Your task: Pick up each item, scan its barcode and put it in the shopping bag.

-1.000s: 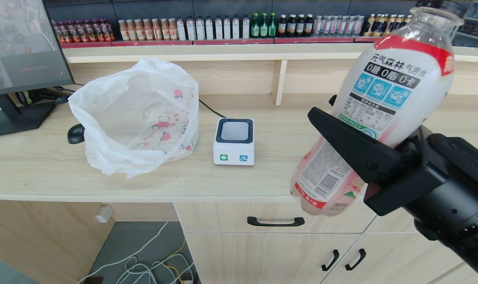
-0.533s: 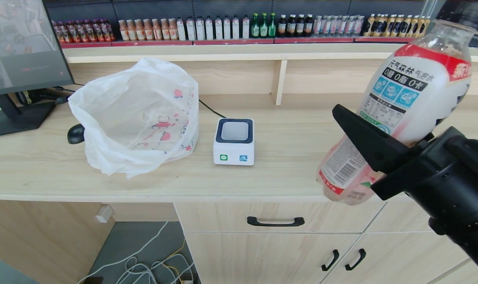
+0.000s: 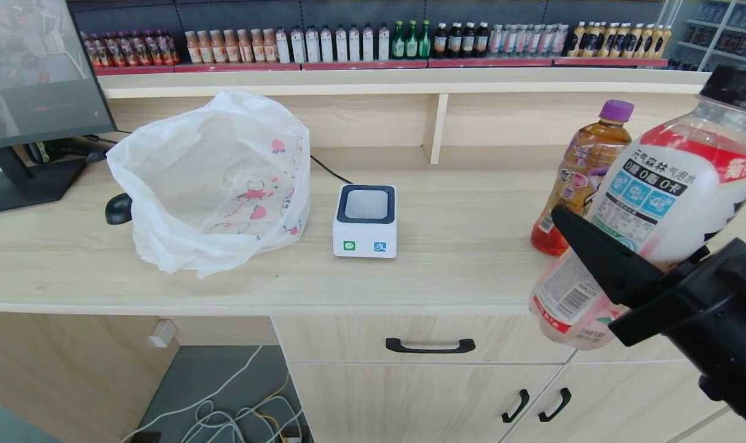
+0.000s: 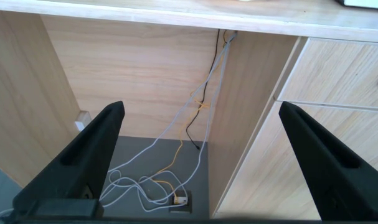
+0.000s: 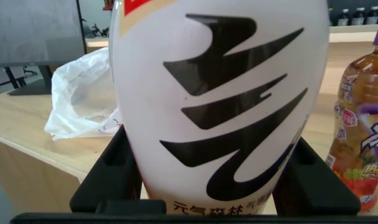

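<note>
Right hand (image 3: 606,240) grasps bottle (image 3: 655,203) at lower right, overhanging worktop's (image 3: 459,271) front edge, near tea bottle (image 3: 579,178), well apart from centre scanner (image 3: 365,220). Left hand (image 4: 201,155) released, below that edge.

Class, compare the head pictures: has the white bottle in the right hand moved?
Yes. The white bottle, held in the right hand, has shifted to the robot's right, away from the scanner, uncovering an amber bottle on the counter.

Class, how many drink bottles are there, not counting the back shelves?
2: pale bottle in the right claw; purple-capped bottle standing on the counter behind it. Bag may hide more.
</note>
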